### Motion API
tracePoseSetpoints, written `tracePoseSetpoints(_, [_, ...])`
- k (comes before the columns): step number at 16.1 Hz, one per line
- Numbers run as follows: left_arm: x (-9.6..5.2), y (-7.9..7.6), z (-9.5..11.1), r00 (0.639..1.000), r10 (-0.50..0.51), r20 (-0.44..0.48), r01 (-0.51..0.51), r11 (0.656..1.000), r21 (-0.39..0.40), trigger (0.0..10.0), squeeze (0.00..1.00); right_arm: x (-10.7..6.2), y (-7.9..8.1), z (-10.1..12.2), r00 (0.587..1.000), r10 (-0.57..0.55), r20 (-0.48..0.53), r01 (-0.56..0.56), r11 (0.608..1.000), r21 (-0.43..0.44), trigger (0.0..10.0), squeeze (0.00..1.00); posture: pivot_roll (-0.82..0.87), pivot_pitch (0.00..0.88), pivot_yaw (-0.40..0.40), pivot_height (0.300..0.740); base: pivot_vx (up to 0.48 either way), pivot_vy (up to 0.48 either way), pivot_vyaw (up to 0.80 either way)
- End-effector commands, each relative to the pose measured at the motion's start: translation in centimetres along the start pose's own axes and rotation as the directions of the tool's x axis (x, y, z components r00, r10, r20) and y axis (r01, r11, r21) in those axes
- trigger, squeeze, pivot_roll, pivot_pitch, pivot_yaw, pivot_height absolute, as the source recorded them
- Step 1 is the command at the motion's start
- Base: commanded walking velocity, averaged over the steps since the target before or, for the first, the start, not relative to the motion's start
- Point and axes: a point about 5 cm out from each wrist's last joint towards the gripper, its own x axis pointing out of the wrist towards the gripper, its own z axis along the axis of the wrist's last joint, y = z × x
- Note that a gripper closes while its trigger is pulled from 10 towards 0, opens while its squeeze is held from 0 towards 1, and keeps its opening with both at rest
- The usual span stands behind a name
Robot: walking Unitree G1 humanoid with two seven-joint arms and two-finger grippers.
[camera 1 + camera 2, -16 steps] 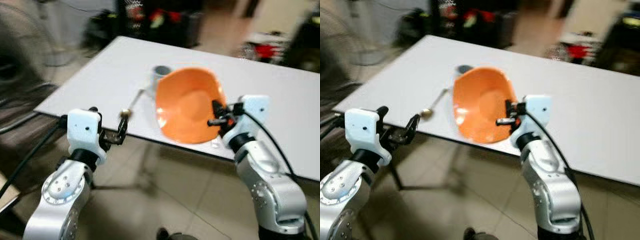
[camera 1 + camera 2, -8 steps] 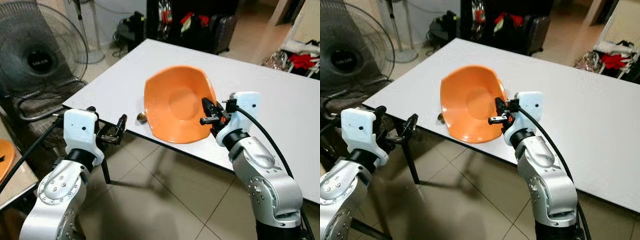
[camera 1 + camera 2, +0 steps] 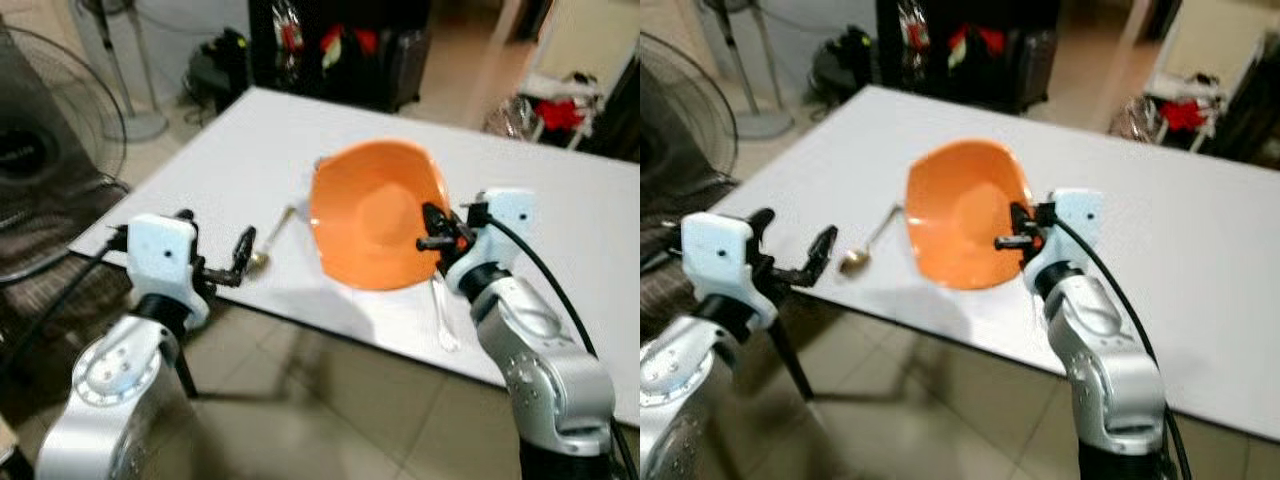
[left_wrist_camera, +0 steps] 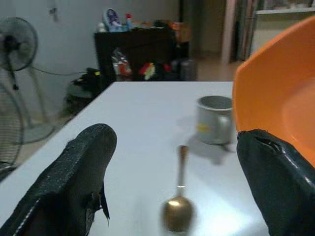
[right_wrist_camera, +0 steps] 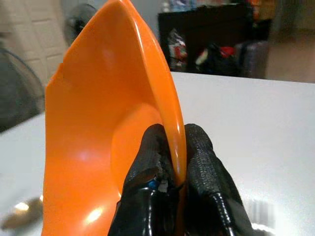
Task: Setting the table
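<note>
An orange plate (image 3: 375, 215) hangs tilted over the white table (image 3: 200, 190). My right gripper (image 3: 432, 228) is shut on its right rim, and its fingers (image 5: 152, 162) pinch the rim from both sides. A brass spoon (image 3: 268, 240) lies on the table left of the plate. A metal cup (image 4: 215, 126) stands behind it, mostly hidden by the plate (image 4: 280, 93) in the head views. My left gripper (image 3: 215, 242) is open at the table's front edge and points along the spoon (image 4: 179, 206). A metal fork (image 3: 443, 315) lies below the plate.
A standing fan (image 3: 40, 150) is on the floor to the left. Dark furniture with bags and clutter (image 3: 330, 50) stands beyond the table's far side. The far right end of the table is bare. Tiled floor lies below the front edge.
The camera has swung, so the whole picture has shifted. The plate stays in my right gripper. The spoon's handle and the white utensil have come out from behind the plate.
</note>
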Motion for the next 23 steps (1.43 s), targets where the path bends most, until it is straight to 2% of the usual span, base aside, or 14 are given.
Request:
tracePoseSetpoints(1, [0.1, 0.0, 0.1, 1.000, -0.010, -0.003, 0.010, 1.000, 0.004, 10.0, 0.00, 0.0, 0.8, 1.1, 0.998, 0.037, 0.049, -0.038, 0.999, 0.009, 10.0, 0.00, 0.00, 0.000, -0.028, 0.740, 0.356, 0.000, 0.00])
tracePoseSetpoints(6, [0.3, 0.3, 0.3, 1.000, -0.018, -0.002, 0.018, 1.000, 0.013, 10.0, 0.00, 0.1, 0.8, 1.5, 0.997, 0.033, 0.067, -0.036, 0.998, 0.045, 10.0, 0.00, 0.01, 0.000, -0.023, 0.740, 0.355, 0.000, 0.00])
tracePoseSetpoints(9, [0.3, 0.3, 0.3, 1.000, -0.025, -0.004, 0.026, 0.999, 0.019, 10.0, 0.00, 0.2, 0.7, 1.6, 0.997, 0.027, 0.072, -0.032, 0.998, 0.060, 10.0, 0.00, 0.01, 0.000, -0.016, 0.740, 0.356, 0.000, -0.72])
tracePoseSetpoints(12, [0.4, 0.3, 0.4, 0.999, -0.036, -0.006, 0.037, 0.999, 0.025, 10.0, 0.00, 0.6, 0.1, 2.4, 0.996, 0.016, 0.088, -0.026, 0.994, 0.108, 10.0, 0.00, 0.01, 0.000, -0.011, 0.740, 0.359, 0.000, 0.00])
tracePoseSetpoints(15, [0.2, 0.5, 0.3, 0.999, -0.041, -0.016, 0.041, 0.999, 0.031, 10.0, 0.00, 1.6, -0.7, 3.0, 0.998, 0.025, 0.060, -0.035, 0.984, 0.173, 10.0, 0.00, 0.01, 0.000, -0.008, 0.740, 0.219, 0.000, 0.00])
tracePoseSetpoints(18, [0.2, 0.4, 0.0, 0.991, -0.118, -0.060, 0.122, 0.990, 0.071, 10.0, 0.00, 4.1, -3.1, 3.4, 0.998, -0.027, -0.049, 0.038, 0.972, 0.232, 10.0, 0.00, 0.01, 0.000, 0.000, 0.740, 0.000, 0.000, 0.00])
tracePoseSetpoints(20, [0.3, 0.4, 0.1, 0.985, -0.159, -0.061, 0.163, 0.983, 0.080, 10.0, 0.00, 5.5, -3.9, 3.5, 0.992, -0.057, -0.110, 0.083, 0.964, 0.252, 10.0, 0.00, 0.01, 0.000, 0.003, 0.740, 0.000, 0.000, 0.00])
tracePoseSetpoints(22, [0.6, 0.6, 0.5, 0.965, -0.252, -0.070, 0.258, 0.962, 0.091, 10.0, 0.00, 8.2, -4.8, 3.2, 0.970, -0.046, -0.239, 0.108, 0.961, 0.253, 10.0, 0.00, 0.01, 0.000, 0.000, 0.740, 0.000, 0.000, 0.00])
tracePoseSetpoints(23, [0.7, 0.6, 0.5, 0.954, -0.287, -0.086, 0.295, 0.951, 0.094, 10.0, 0.00, 9.0, -5.2, 2.7, 0.957, -0.046, -0.286, 0.128, 0.953, 0.274, 10.0, 0.00, 0.01, 0.000, 0.000, 0.740, 0.000, 0.000, 0.00])
